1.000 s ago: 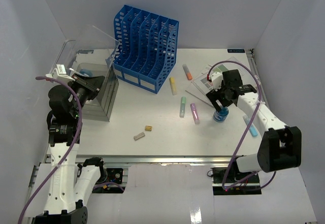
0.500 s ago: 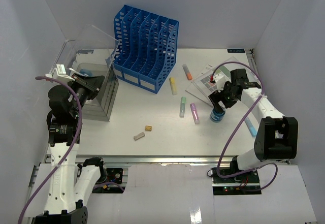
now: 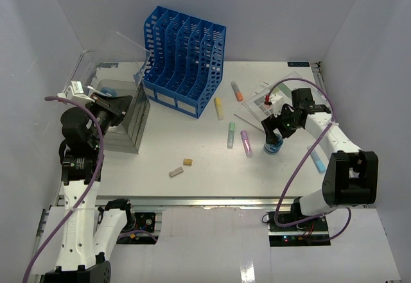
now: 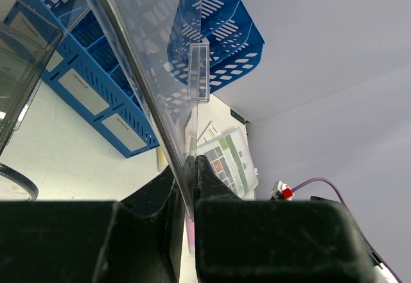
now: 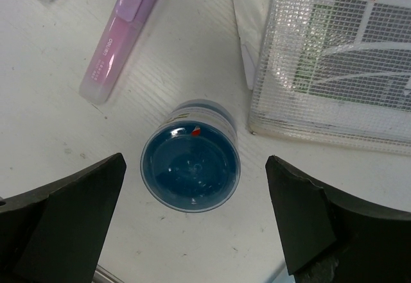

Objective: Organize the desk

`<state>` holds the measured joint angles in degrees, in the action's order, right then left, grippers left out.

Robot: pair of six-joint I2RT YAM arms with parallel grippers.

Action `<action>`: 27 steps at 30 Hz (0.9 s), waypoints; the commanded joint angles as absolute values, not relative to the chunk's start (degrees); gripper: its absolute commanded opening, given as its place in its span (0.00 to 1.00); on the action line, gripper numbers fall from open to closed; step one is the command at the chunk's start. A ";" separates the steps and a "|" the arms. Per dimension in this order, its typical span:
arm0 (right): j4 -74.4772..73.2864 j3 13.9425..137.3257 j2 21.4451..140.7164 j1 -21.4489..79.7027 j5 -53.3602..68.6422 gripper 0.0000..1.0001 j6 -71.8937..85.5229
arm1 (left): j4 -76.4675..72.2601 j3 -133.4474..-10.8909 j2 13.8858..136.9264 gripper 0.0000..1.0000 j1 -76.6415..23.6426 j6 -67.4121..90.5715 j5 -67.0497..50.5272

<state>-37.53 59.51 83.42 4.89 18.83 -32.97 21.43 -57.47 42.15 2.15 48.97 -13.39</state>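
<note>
The white desk (image 3: 205, 180) holds scattered stationery. My right gripper (image 3: 275, 131) is open and hovers right over a small blue-lidded jar (image 3: 274, 146) that stands upright. In the right wrist view the jar (image 5: 191, 165) sits between the two spread fingers (image 5: 70, 212), touching neither. My left gripper (image 3: 110, 110) is shut on the edge of the raised clear lid (image 3: 119, 52) of a clear plastic box (image 3: 125, 126) at the left. In the left wrist view the lid (image 4: 135, 58) runs between the closed fingers (image 4: 212, 187).
A blue file organizer (image 3: 185, 61) stands at the back. Yellow (image 3: 219, 108), orange (image 3: 237, 91), green (image 3: 230, 135), purple (image 3: 246, 143) and blue (image 3: 316, 160) highlighters lie loose. A mesh pouch (image 3: 260, 103) lies behind the jar. Two erasers (image 3: 182, 167) lie near the front.
My right arm has swung its wrist round and the gripper has shifted slightly left above the jar. The left arm and the lid have not moved.
</note>
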 commanded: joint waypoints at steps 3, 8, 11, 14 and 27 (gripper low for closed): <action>-35.10 55.77 84.56 4.83 18.30 0.97 -30.76 | 17.59 -59.16 39.90 0.15 2.29 46.48 -14.59; -33.61 54.15 85.43 5.15 17.69 0.88 -31.20 | 17.52 -59.33 39.96 0.15 2.20 46.55 -14.82; -33.70 53.40 86.16 5.62 19.15 0.60 -31.63 | 17.36 -59.24 40.03 0.15 2.24 46.75 -14.98; -34.01 53.44 86.56 5.99 21.38 0.39 -32.19 | 17.41 -59.42 39.99 0.15 2.20 46.85 -15.12; -28.16 62.99 82.78 32.57 23.87 0.08 -46.21 | 17.74 -61.59 40.17 0.15 2.20 47.95 -15.84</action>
<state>-34.05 55.49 85.45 23.67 22.93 -40.64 21.72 -57.60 42.11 2.15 49.13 -13.59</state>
